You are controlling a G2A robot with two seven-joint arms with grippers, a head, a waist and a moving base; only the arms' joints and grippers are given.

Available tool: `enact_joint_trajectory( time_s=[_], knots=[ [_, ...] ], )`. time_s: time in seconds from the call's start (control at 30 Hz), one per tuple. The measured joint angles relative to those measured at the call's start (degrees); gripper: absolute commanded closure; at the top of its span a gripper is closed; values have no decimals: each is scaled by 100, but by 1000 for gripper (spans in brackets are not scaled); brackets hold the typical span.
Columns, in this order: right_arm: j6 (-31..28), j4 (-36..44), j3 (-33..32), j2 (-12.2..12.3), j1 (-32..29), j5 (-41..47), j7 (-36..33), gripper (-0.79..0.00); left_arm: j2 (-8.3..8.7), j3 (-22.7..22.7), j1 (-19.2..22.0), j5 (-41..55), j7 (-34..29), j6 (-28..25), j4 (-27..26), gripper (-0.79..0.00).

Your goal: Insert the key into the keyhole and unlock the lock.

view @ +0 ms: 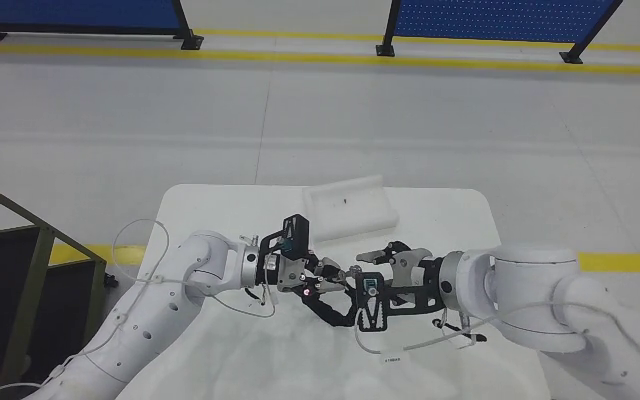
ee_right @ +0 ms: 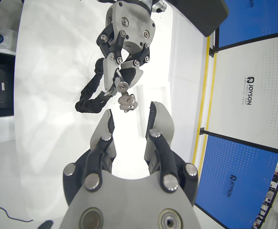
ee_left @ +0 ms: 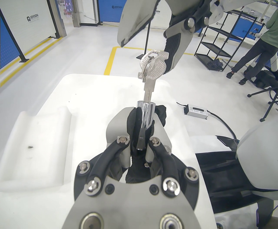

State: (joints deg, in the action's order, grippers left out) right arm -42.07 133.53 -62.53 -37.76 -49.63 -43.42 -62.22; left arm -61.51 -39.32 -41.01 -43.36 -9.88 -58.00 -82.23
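Note:
My left gripper is shut on the chrome cylinder of the lock, held above the white table. The key sits with its blade in the keyhole, and its textured head with a ring sticks out. The lock's black sleeved cable hangs in a loop below it. My right gripper is open just in front of the key head, one finger close beside it and the other finger apart. In the top view both grippers meet over the table's middle.
A white foam tray lies on the table behind the grippers, also seen beside the left gripper. A small grey box with a cable lies on the floor past the table edge. Blue panels and a black rack stand farther off.

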Motion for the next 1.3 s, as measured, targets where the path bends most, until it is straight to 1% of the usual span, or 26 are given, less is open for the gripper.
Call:
enact_joint_trajectory(
  time_s=[0.23, 0.33, 0.5, 0.63, 0.67, 0.77, 0.87, 1.07, 1.17, 1.3],
  knots=[
    [-135, -4, 192, 160, 223, 82, 136, -262, -1, 63, 30, 33, -34, 0, -9, 0],
    [-154, -17, 270, 184, 311, 122, 155, -240, -10, 111, 54, 57, -42, 0, -8, 0],
    [-185, -65, 427, 185, 443, 156, 186, -234, -25, 190, 107, 84, -41, 0, 4, 0],
    [-216, -101, 560, 164, 531, 178, 217, -169, -29, 231, 139, 95, -24, 0, 28, 0],
    [-222, -109, 592, 157, 549, 180, 223, -95, -29, 240, 145, 95, -22, 0, 29, 0],
    [-206, -141, 682, 133, 599, 194, 230, 0, -31, 269, 164, 90, 5, 0, 28, 0],
    [-121, -186, 757, 110, 621, 240, 244, 0, -32, 291, 182, 73, 44, 0, 27, 0],
    [511, -333, 803, 78, 579, 621, 180, 0, -36, 322, 207, 8, 142, 0, 30, 0],
    [969, -385, 788, 65, 536, 852, 97, 0, -42, 337, 212, -33, 194, 0, 34, 0],
    [1748, -408, 770, 38, 485, 1274, -78, 0, -48, 323, 218, -151, 289, 0, 42, 0]
  ],
)
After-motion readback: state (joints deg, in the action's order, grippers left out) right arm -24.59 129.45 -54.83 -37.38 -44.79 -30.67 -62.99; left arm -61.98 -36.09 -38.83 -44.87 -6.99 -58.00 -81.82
